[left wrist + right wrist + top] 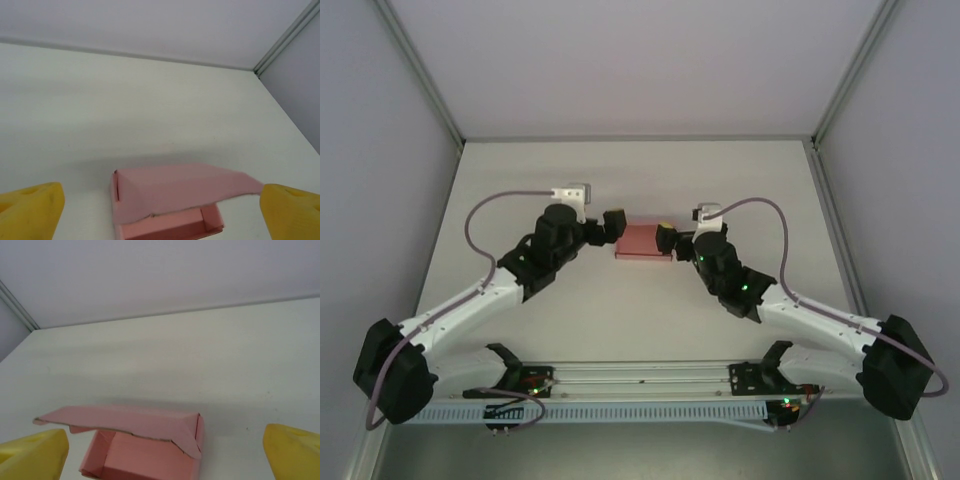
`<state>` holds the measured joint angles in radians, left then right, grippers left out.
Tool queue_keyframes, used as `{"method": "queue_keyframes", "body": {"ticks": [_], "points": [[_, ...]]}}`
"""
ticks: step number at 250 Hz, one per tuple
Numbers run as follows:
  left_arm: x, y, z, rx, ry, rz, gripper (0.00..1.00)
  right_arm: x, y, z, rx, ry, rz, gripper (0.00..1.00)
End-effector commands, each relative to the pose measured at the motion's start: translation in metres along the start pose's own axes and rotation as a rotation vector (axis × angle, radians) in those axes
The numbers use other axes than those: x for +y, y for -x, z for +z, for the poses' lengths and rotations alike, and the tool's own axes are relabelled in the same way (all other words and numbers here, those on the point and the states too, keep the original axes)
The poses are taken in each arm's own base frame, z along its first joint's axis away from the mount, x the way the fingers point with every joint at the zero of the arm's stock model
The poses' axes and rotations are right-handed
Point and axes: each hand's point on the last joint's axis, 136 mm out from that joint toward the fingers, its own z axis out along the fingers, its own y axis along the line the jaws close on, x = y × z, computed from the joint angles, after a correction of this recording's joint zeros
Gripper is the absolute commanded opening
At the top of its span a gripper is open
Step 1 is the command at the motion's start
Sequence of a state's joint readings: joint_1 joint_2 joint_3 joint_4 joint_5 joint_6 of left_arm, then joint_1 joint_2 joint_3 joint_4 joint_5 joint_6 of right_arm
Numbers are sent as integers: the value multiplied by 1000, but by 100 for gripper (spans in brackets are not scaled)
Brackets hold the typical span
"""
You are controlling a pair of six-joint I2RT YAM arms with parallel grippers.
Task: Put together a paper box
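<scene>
Paper box (642,243) is sitting at table (620,180) centre, its pink lid flap hanging half over the tray and hiding part of the inside. Its near edge is running off the bottom of both wrist views. Left hand (614,224) is standing open at the box's 9 o'clock, right hand (666,241) open at 3 o'clock, neither gripping it.

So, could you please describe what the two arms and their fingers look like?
The left arm and right arm have white links, black joints and a looping mauve cable each. Small green lights dot them. The fingers are yellow wedges.
</scene>
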<state>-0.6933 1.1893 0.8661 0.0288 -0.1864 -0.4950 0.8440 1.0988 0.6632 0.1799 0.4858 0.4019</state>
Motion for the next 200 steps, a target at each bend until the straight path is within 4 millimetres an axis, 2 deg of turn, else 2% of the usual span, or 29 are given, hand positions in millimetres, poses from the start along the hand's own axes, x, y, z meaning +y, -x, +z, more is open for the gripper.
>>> {"method": "queue_keyframes", "body": {"ticks": [1, 15, 16, 32, 59, 87, 119, 152, 200], "points": [[24, -19, 24, 208, 90, -18, 100, -12, 14, 15, 77, -106, -35, 100], [23, -21, 44, 263, 55, -32, 100, -17, 19, 30, 112, -152, -39, 100], [24, -22, 46, 268, 55, -33, 100, -17, 23, 30, 106, -152, -32, 100], [29, -30, 66, 331, 54, -53, 100, -25, 20, 50, 166, -197, -28, 100], [41, -47, 90, 400, 39, -91, 100, -37, -6, 84, 287, -231, -10, 100], [46, -75, 105, 460, -18, -116, 100, -46, -44, 106, 393, -241, 2, 100], [50, -104, 113, 520, -53, -136, 97, -55, -82, 114, 481, -266, 3, 100], [52, -129, 115, 563, -86, -154, 89, -54, -116, 113, 538, -226, 53, 98], [61, -161, 112, 617, -86, -175, 77, -63, -145, 106, 555, -224, 103, 97]]}}
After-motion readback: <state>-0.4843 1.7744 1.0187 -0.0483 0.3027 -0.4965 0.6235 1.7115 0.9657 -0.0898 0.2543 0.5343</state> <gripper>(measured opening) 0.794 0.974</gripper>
